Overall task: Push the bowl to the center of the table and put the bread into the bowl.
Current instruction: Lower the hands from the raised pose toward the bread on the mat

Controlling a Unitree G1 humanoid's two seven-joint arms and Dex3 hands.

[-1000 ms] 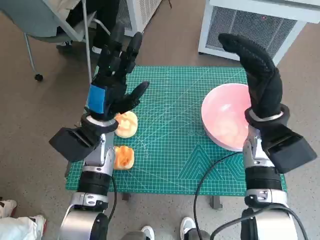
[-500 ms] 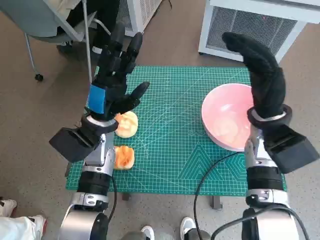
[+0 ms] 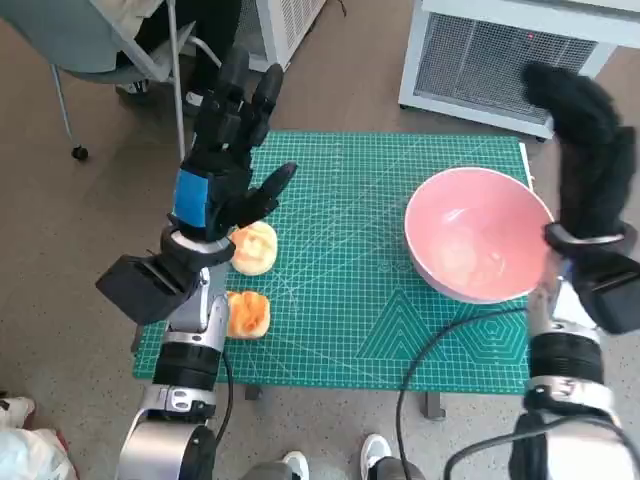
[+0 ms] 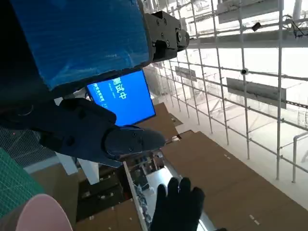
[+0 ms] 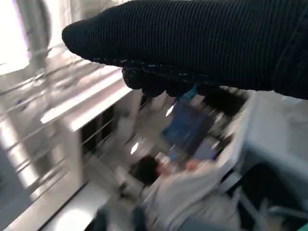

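The pink bowl (image 3: 478, 234) sits at 3 o'clock on the green cutting mat (image 3: 340, 290); two bread pieces (image 3: 250, 248) (image 3: 245, 314) lie at 9 o'clock. The left hand (image 3: 222, 160) hovers with fingers spread and empty, and the gloved right hand (image 3: 590, 150) is raised, holding nothing, beside the bowl's outer rim. Brown floor surrounds the table, with a white vented unit (image 3: 500, 50) at 1 o'clock and a chair (image 3: 110, 45) at 11.

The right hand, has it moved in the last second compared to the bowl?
Yes. The right hand has swung outward to the robot's right, from over the pink bowl to beyond its rim, while the bowl stays on the green mat.
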